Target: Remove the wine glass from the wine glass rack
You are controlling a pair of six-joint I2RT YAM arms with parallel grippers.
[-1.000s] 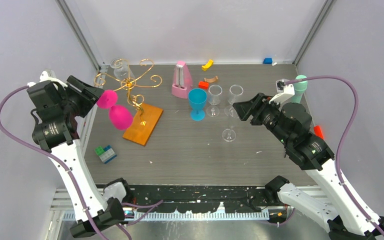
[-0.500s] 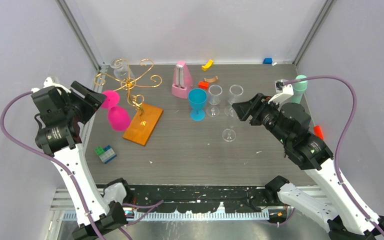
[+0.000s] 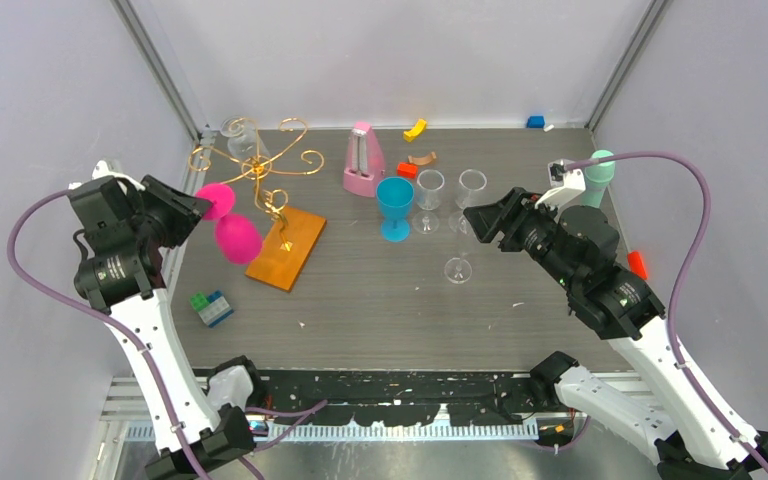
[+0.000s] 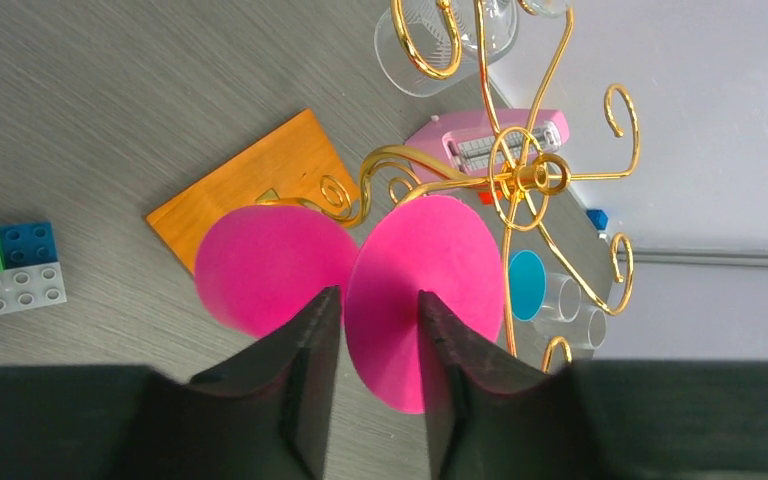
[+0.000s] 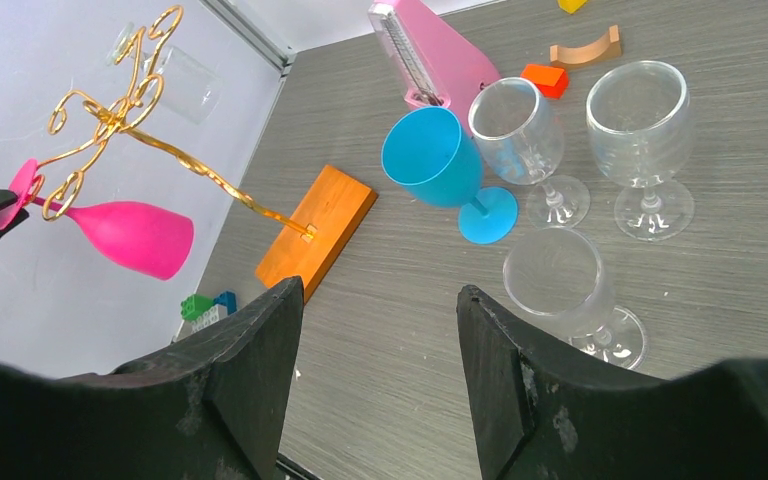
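Left gripper [image 4: 378, 296]: gaping narrowly against pink wine glass [image 4: 410, 250] foot; contact unclear.
Right gripper [image 5: 380, 288]: hovering wide apart.
Wine glass rack [image 4: 525, 176]: running off-frame.

We see the pink wine glass [image 3: 237, 237] hanging tilted, bowl down, from the gold wire rack [image 3: 260, 165].

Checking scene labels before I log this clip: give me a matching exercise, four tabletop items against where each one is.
Things:
1. pink wine glass
2. blue goblet
3. pink metronome
4. toy blocks

Places:
A. upright beside the clear glasses
B. at the near left, in front of the orange base
C. hanging from the wine glass rack
D. just behind the blue goblet, toward the back

Pairs: 1-C, 2-A, 3-D, 4-B
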